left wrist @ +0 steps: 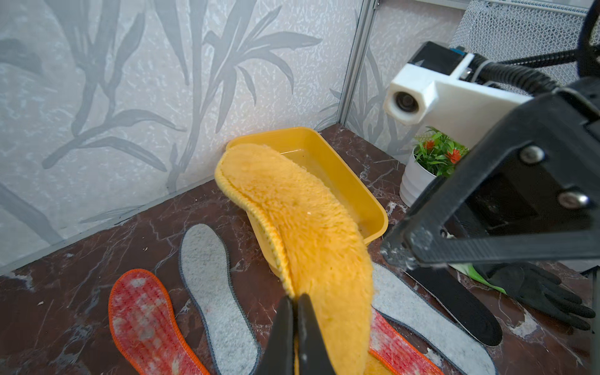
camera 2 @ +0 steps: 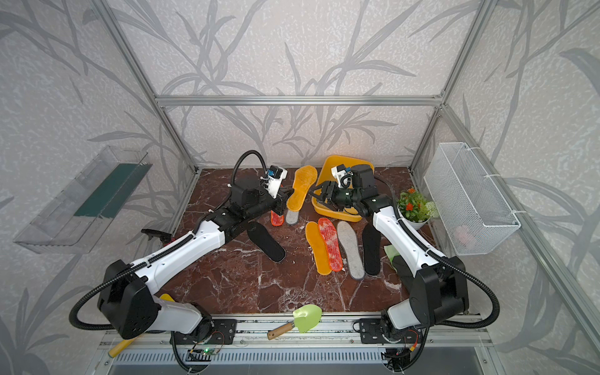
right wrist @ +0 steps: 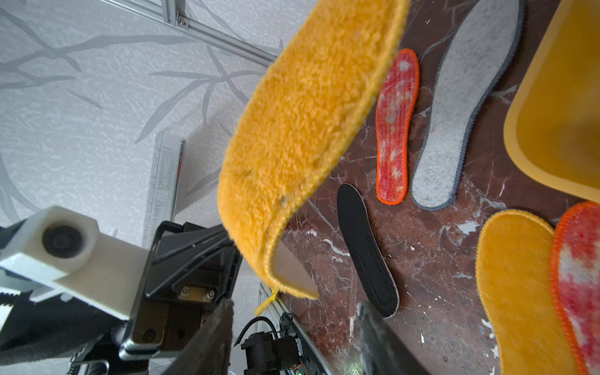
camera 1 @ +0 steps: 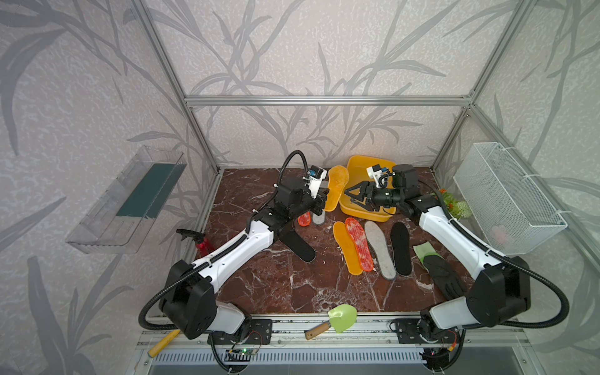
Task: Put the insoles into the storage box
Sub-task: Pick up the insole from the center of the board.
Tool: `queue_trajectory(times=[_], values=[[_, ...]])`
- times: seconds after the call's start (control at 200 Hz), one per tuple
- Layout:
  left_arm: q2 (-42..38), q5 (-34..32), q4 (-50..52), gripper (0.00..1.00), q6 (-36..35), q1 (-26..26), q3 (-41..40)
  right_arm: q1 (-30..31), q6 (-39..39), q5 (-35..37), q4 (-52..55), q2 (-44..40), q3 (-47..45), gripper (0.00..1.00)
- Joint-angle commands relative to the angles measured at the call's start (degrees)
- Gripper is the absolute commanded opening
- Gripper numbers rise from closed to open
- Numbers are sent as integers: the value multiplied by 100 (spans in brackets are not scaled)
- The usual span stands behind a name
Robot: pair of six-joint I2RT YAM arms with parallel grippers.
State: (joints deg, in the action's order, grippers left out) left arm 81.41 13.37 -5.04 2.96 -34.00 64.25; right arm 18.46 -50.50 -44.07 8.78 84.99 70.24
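Storage box (left wrist: 373,198): nothing visible inside it. Left pincer (left wrist: 294,300) is clenched on the edge of one yellow-orange insole (left wrist: 302,227), which hangs in the air just beside the box. Right pincer (right wrist: 295,306) is over the box, jaws apart, empty. Seven insoles lie on the surface (camera 1: 259,292): row of four (camera 1: 379,250) near the box, group of three (camera 1: 304,220) farther off. Judged: none stored, all eight left.

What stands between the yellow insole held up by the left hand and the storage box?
The right hand, jaws apart, hangs over the storage box's near end, right beside the yellow insole; the box's far end looks uncovered.
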Motion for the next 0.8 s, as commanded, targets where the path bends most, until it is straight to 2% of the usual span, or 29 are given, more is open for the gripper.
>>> queue_trajectory(times=[0.0, 0.19, 0.445, 0.61, 0.795], values=[[-115, -138, -372, 0, -147, -127, -79, -18, -369, -196, -553, 201, 119, 56], [-74, -229, -376, 0, -218, -252, -24, -18, -541, -210, -797, 468, 276, 52], [-111, -361, -317, 0, -165, -319, -110, -53, -696, -250, -1053, 674, 508, 30], [-90, -379, -365, 0, -164, -343, -158, -50, -939, -447, -1370, 797, 468, 30], [-115, -387, -404, 0, -275, -336, -190, -59, -1157, -505, -1630, 791, 312, 35]])
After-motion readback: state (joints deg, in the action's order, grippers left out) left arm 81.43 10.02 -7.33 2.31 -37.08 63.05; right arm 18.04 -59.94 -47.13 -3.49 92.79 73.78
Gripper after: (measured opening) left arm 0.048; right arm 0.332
